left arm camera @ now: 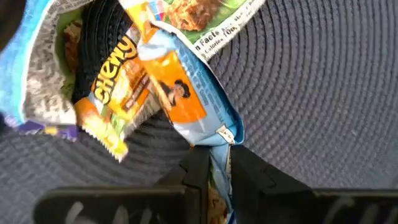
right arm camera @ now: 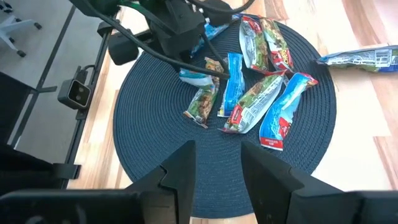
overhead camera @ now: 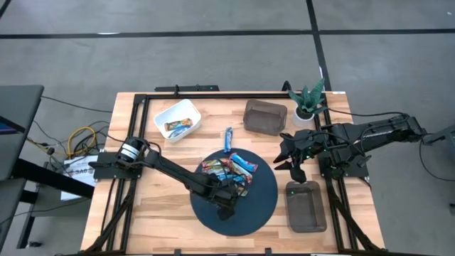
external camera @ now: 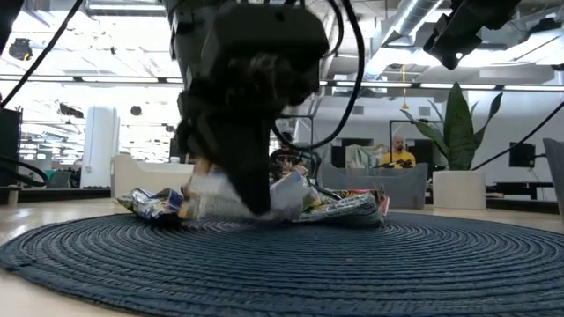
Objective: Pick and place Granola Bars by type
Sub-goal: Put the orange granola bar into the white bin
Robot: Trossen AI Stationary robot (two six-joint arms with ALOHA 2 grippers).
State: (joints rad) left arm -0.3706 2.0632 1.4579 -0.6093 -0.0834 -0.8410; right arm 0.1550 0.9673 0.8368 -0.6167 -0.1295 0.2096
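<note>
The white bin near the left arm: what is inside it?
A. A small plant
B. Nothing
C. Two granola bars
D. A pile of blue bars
C. In the high view the white bin holds two granola bars, one orange and one blue, lying together on its floor; most of the other bars lie on the round dark mat.

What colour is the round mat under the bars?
Dark navy mat, woven in rings; clearest in the right wrist view.
</note>
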